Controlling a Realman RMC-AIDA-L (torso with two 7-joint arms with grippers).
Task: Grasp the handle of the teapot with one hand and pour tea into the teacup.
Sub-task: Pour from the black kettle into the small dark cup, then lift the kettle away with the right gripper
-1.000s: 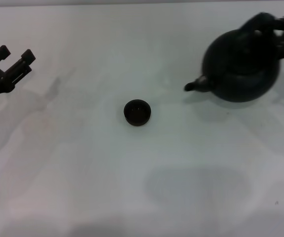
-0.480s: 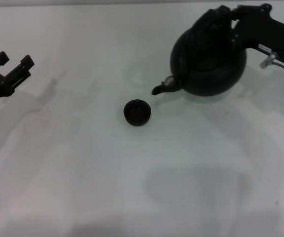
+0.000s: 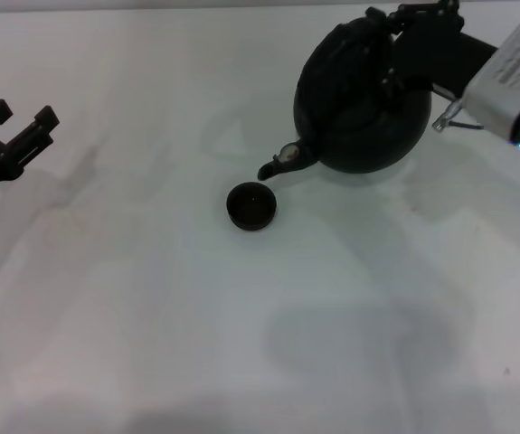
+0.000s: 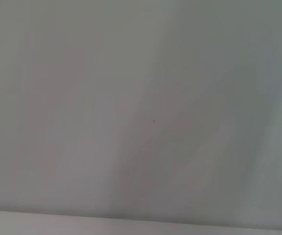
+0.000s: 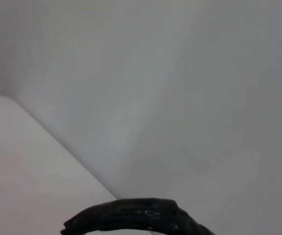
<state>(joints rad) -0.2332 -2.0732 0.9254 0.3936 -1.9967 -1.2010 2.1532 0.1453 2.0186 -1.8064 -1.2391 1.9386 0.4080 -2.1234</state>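
A: Head view: the right gripper (image 3: 413,41) is clenched on the handle (image 3: 379,27), the teapot (image 3: 359,101) tipped above the white table (image 3: 151,316), its spout (image 3: 278,164) just beside and above the teacup (image 3: 251,205). The left gripper (image 3: 20,127), fingers spread, idles at the far left.

B: The step?

A: Pouring seems about to begin; the spout needs centring over the cup.

B: Wrist views?

A: Left: bare table. Right: only a dark arc of the pot's rim or hoop (image 5: 136,215).

Right gripper (image 3: 404,41): far right, jaws clamped on the handle (image 3: 382,36), arm reaching in from the right edge.
Left gripper (image 3: 20,131): far left, jaws apart, idle.
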